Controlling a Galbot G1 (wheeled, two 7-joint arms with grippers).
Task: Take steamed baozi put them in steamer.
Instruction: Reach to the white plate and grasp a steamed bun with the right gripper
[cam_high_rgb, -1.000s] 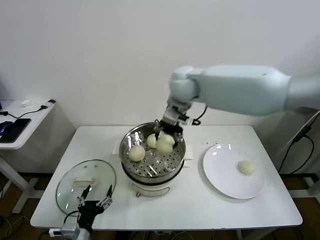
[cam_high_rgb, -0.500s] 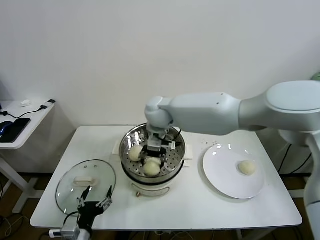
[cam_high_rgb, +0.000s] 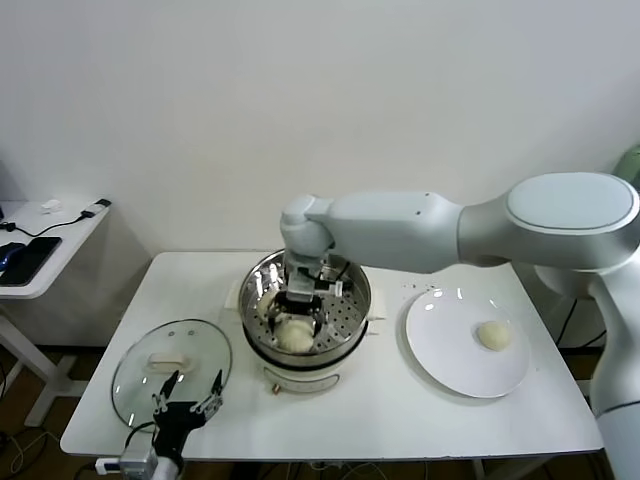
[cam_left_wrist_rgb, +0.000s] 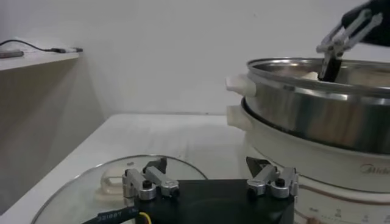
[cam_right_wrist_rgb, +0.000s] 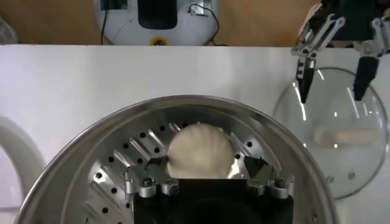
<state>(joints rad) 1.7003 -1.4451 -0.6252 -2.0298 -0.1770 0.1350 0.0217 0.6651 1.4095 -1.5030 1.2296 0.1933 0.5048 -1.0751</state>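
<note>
**Right gripper inside steamer**

The right gripper (cam_high_rgb: 297, 318) is lowered into the steamer (cam_high_rgb: 352, 272), jaws spread wide around a baozi (cam_right_wrist_rgb: 198, 151) resting on the perforated tray. Another baozi (cam_high_rgb: 493, 335) lies on the plate (cam_high_rgb: 440, 350). The left gripper (cam_high_rgb: 187, 393) hovers open over the glass lid (cam_high_rgb: 135, 375).

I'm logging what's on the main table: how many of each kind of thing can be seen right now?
Baozi: 3 seen, two in the steamer, one on the plate; others may be hidden
Steamer: 1
Plate: 1
Glass lid: 1
Total: 6
</note>
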